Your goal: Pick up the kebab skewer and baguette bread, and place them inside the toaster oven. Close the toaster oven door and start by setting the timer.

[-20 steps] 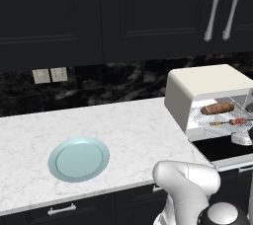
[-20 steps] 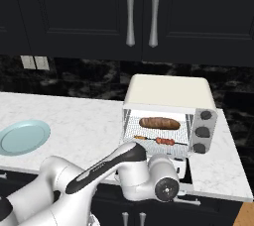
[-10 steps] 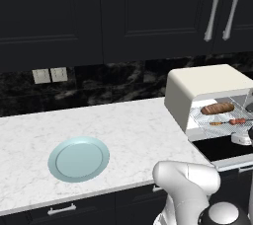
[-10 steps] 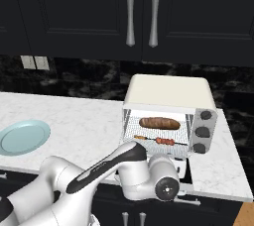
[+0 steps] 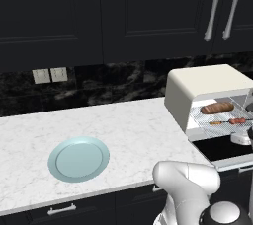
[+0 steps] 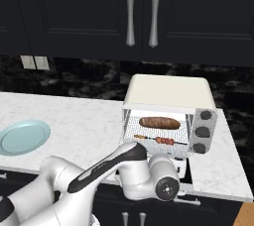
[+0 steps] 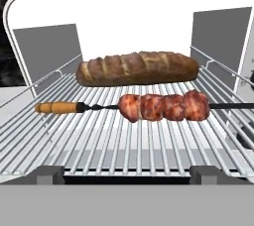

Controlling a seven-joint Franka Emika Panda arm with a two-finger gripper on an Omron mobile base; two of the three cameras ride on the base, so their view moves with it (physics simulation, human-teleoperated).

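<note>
My end effector (image 7: 126, 174) faces straight into the open toaster oven (image 6: 168, 93), and its two dark finger tips stand far apart at the bottom of the hand view with nothing between them, so it is wide open and holds nothing. The baguette bread (image 7: 137, 68) lies across the wire rack (image 7: 149, 145) toward the back of the cavity. The kebab skewer (image 7: 149, 106) lies just in front of it and parallel to it, its orange handle to the left in my hand view and its reddish meat chunks right of centre. From the base views, the toaster oven sits on the white marble worktop (image 5: 123, 125) below the dark cabinets (image 6: 99, 17), with the toaster oven door (image 5: 222, 149) folded down and open. A pale blue plate (image 5: 79, 158) lies well apart to the left.
</note>
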